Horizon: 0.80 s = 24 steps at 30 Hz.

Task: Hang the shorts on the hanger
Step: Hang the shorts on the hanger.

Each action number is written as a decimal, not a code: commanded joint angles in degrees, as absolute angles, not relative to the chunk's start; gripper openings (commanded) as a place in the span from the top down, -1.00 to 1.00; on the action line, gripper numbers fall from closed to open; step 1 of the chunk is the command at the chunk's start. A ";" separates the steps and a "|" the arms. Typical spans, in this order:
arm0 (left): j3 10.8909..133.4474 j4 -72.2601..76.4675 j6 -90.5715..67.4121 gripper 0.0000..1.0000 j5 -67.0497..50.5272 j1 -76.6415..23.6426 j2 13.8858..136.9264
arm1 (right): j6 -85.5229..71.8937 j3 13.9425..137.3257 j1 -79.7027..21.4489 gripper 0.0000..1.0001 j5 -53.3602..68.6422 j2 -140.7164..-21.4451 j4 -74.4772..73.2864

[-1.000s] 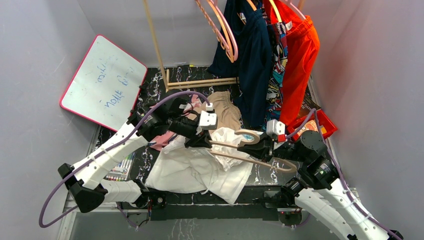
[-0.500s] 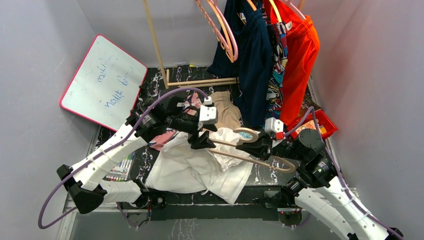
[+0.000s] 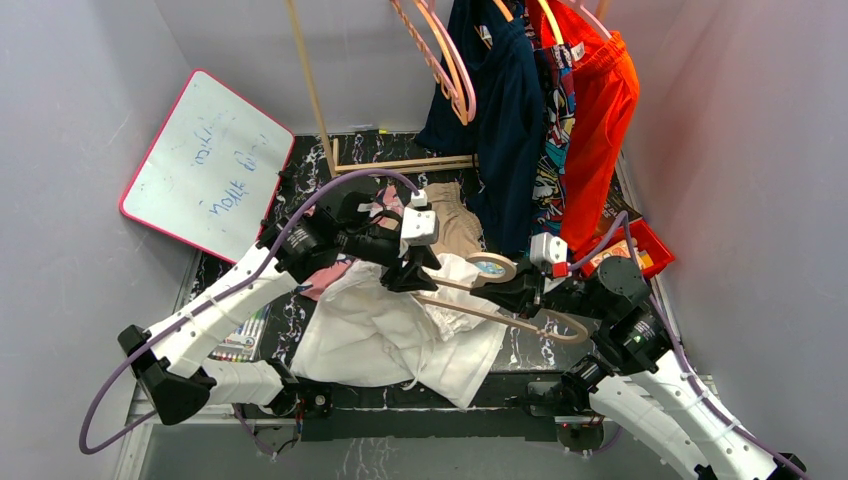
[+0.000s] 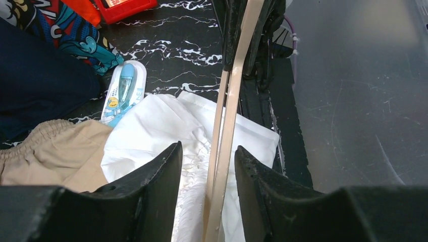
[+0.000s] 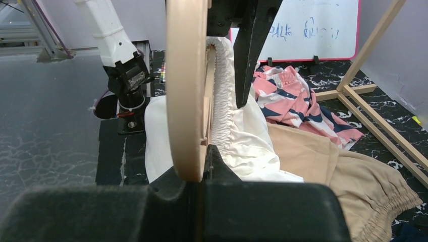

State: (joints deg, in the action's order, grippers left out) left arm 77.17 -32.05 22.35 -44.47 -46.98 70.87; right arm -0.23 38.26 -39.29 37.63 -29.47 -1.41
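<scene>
The left arm (image 3: 220,300) and right arm (image 3: 660,410) have white shells between black joints. A purple cable (image 3: 340,176) loops along each. White camera blocks (image 3: 418,226) cap the wrists, the right one red-marked. The tool fingers (image 4: 146,196) are scuffed black.

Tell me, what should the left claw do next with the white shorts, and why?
Probably close the left gripper on the gathered waistband and slide it further along the hanger. Its jaws stand open around the hanger's arm, the right gripper grips the hook, and most of the shorts lie on the table.
</scene>
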 commanded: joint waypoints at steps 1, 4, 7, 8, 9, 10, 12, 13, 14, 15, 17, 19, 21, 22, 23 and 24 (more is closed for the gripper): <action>76.05 -31.07 21.81 0.24 -48.46 -46.85 71.82 | -0.97 40.44 -39.49 1.00 37.09 -29.44 5.15; 76.03 -30.67 21.65 0.54 -49.20 -46.84 72.28 | -1.05 40.43 -39.50 1.00 37.13 -29.69 5.27; 75.74 -30.10 21.84 1.00 -49.01 -46.85 72.27 | -1.21 40.43 -39.51 1.00 37.18 -30.04 5.28; 75.57 -29.87 21.95 1.00 -48.66 -46.83 72.06 | -1.23 40.47 -39.50 1.00 37.06 -30.06 5.21; 75.25 -29.34 21.97 1.00 -48.19 -46.84 71.75 | -1.25 40.56 -39.51 1.00 36.78 -30.06 5.00; 74.73 -28.54 22.05 1.00 -47.40 -46.80 71.23 | -1.38 40.71 -39.52 1.00 36.26 -30.12 4.51; 73.02 -25.99 21.75 1.00 -45.81 -46.83 69.55 | -1.39 41.07 -39.49 0.98 35.09 -30.03 3.29; 72.02 -24.56 21.58 1.00 -45.04 -46.84 68.61 | -1.40 41.19 -39.49 0.84 34.71 -29.91 2.44; 71.09 -22.99 21.01 1.00 -44.33 -46.82 67.57 | -1.36 41.26 -39.54 0.67 34.52 -29.70 1.86; 70.04 -21.58 20.68 1.00 -43.62 -46.84 66.48 | -1.40 41.30 -39.48 0.49 34.21 -29.52 1.32; 69.39 -19.99 20.29 1.00 -42.33 -46.83 65.58 | -1.41 41.31 -39.55 0.24 33.34 -29.00 0.06; 69.35 -19.86 20.29 1.00 -41.05 -46.78 65.33 | -1.47 41.31 -39.51 0.07 32.32 -28.11 -1.48; 69.07 -19.51 20.09 1.00 -39.55 -46.85 65.11 | -1.48 41.31 -39.54 -0.06 31.03 -26.93 -3.25; 68.75 -19.17 19.92 1.00 -38.28 -46.85 64.94 | -1.64 41.43 -39.54 -0.10 29.91 -26.21 -4.16; 68.40 -18.90 19.83 1.00 -37.23 -46.85 64.69 | -1.93 41.59 -39.55 -0.15 28.46 -25.35 -5.34; 67.91 -18.57 19.60 1.00 -36.16 -46.85 64.42 | -2.20 41.76 -39.54 -0.20 26.95 -24.48 -6.55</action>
State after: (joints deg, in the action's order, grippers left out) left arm 68.88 -23.09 20.45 -41.52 -47.18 67.33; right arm -1.32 38.59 -39.13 31.59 -27.35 -3.68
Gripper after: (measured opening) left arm 0.057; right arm 0.564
